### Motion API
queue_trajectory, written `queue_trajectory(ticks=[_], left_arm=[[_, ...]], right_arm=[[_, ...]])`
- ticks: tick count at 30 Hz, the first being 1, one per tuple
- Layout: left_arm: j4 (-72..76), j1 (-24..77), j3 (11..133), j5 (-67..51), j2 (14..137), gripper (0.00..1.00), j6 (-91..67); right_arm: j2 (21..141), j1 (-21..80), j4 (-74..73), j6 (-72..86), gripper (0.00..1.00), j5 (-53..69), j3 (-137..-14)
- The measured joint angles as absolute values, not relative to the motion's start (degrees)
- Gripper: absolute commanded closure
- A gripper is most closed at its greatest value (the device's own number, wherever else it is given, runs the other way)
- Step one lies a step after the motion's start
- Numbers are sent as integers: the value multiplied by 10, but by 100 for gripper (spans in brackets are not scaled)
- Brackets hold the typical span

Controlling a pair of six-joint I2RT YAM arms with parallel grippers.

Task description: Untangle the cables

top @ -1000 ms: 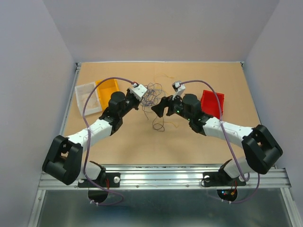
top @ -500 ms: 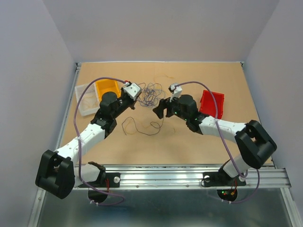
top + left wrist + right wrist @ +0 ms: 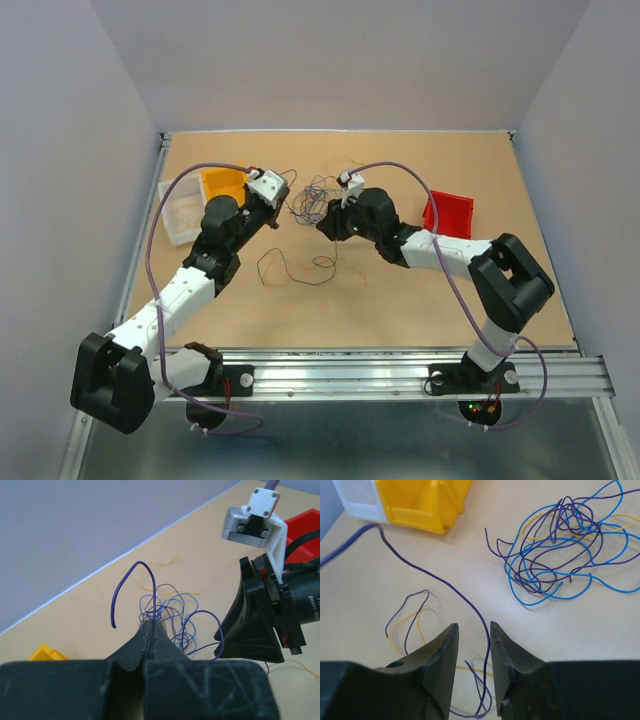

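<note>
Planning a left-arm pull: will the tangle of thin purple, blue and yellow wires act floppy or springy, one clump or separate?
Probably light and springy: the purple strand at the shut left end effector arches upward unsupported. The tangle of thin purple, blue and yellow wires has many crossing loops, so it likely drags as one clump.

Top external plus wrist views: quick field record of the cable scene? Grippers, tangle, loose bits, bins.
left gripper: shut, pinching a purple strand in the air to the left of the cables
right gripper: open, purple strand crossing the gap between its fingers
cables: bunched blue, purple and yellow loops, between the two grippers
loose strand: dark loop lying apart, nearer the arm bases
bins: yellow bin on the left, red bin on the right, clear tray beside the yellow bin
</note>
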State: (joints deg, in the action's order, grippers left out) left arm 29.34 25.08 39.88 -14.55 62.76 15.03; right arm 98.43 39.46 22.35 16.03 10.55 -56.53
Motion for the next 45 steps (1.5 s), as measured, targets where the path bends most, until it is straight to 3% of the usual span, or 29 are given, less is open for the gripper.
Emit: queue_trajectory(ticks=[1,3,6,7,10,12,21,29,35,38,39,42,45], left_arm=[[294,248,399,-143,627,100,147],[293,225,399,-143,627,100,133],[293,186,399,-157,627,100,113],[293,177,399,-161,627,100,107],[293,168,399,-173,627,100,99],[293,169,399,-180,627,100,96],[286,168,413,-258,661,100,107],[220,214,477,-316,785,100,154],[170,263,483,-353,809,94,202],[168,272,483,-363,808,94,214],[168,272,483,-359,806,94,215],[169,269,482,-349,795,94,214],[179,264,473,-332,763,95,206]], right_arm=[[984,395,220,161,61,105,-567],[984,395,210,161,48,105,-570],[984,395,190,156,46,104,-571],[984,395,187,155,60,103,-571],[984,395,176,148,77,104,-571],[984,395,168,146,99,106,-571],[969,395,170,153,99,165,-562],[830,395,289,198,99,247,-475],[795,395,344,208,99,244,-444],[796,395,347,210,75,230,-439],[796,395,347,211,56,223,-438],[798,395,339,210,27,208,-438],[815,395,314,195,16,187,-442]])
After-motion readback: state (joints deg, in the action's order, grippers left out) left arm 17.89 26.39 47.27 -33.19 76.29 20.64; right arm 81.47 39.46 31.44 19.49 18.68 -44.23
